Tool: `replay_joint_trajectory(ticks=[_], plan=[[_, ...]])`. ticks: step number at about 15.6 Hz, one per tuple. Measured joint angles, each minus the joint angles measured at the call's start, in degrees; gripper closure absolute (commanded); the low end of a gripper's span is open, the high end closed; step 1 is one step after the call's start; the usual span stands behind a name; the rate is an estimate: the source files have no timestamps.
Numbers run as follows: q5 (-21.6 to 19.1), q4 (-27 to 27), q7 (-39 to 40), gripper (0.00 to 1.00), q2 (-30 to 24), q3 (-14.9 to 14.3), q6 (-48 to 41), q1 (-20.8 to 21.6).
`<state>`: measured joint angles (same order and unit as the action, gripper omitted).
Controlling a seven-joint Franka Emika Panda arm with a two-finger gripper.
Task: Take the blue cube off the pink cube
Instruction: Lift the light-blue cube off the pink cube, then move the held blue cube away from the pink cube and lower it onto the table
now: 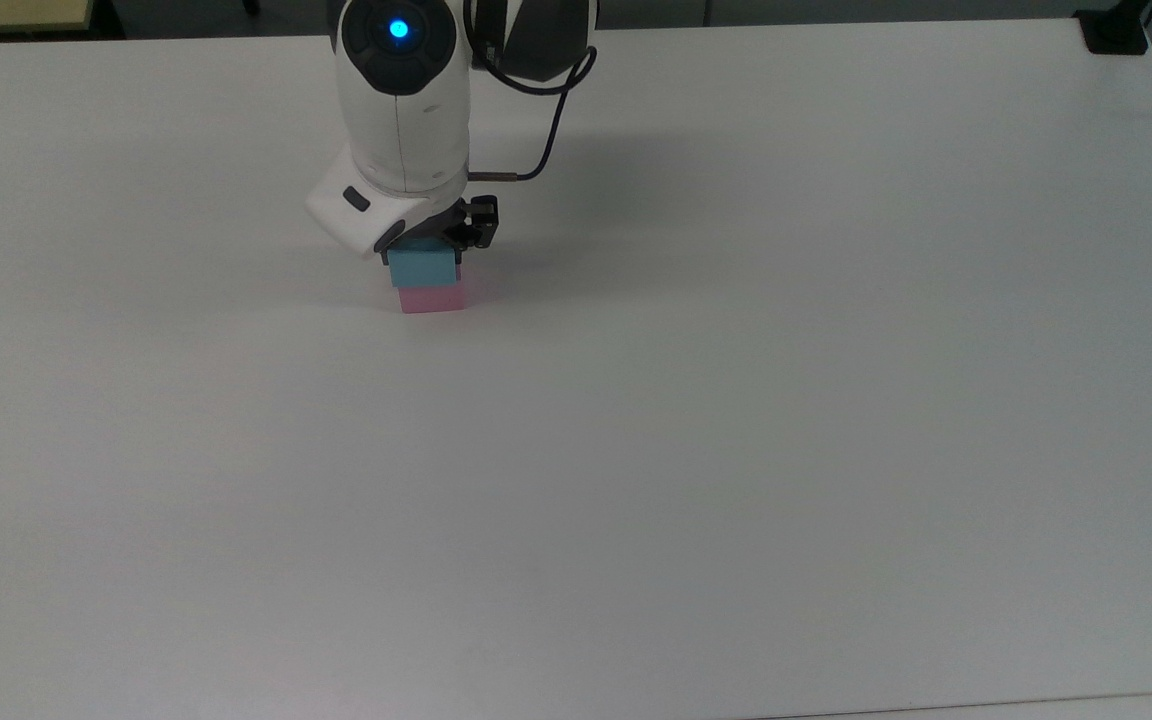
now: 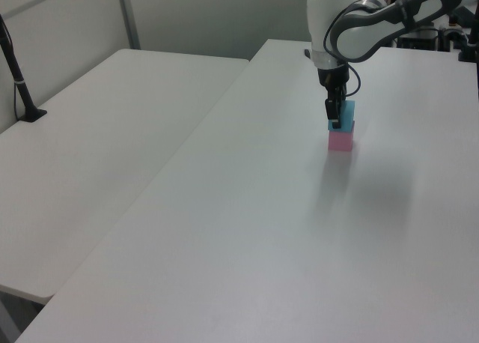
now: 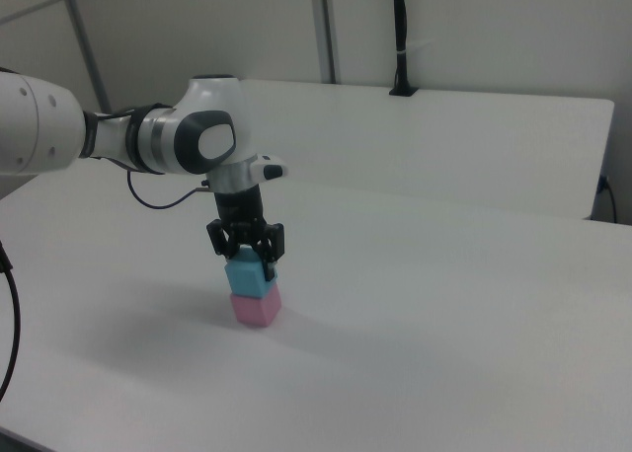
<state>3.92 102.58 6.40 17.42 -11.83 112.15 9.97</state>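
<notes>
Blue cube (image 1: 423,268) stacked on pink cube (image 1: 431,298), worktop (image 1: 736,400) at 11 o'clock in the top view.
Hand (image 3: 247,262) is seen lowered over the blue cube, fingers (image 3: 268,267) straddling it; a firm clamp cannot be told.

- No text, label, brand, number or sign can be read on anything in the top view, the left view or the right view.
</notes>
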Motion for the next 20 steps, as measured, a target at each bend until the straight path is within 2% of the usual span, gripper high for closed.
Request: replay_joint_trajectory(ticks=[4,8,10,13,16,17,19,20], plan=[[-0.6,-1.7,2.2,0.96,-2.1,-0.1,-1.5,-0.1],[-5.4,-6.1,0.0,0.94,-3.0,0.0,-3.5,1.6],[-5.8,-8.0,-3.7,0.91,-0.8,0.2,-3.5,5.1],[-8.0,-11.9,-8.2,0.89,5.6,0.3,-2.6,11.3],[-8.3,-15.8,-12.9,0.80,11.8,0.3,-0.2,15.5],[-8.3,-16.6,-14.0,0.72,13.4,0.3,0.8,16.1],[-8.3,-17.3,-14.8,0.21,16.5,0.3,2.5,16.8],[-8.3,-17.4,-14.8,0.00,17.3,0.3,2.9,16.9]])
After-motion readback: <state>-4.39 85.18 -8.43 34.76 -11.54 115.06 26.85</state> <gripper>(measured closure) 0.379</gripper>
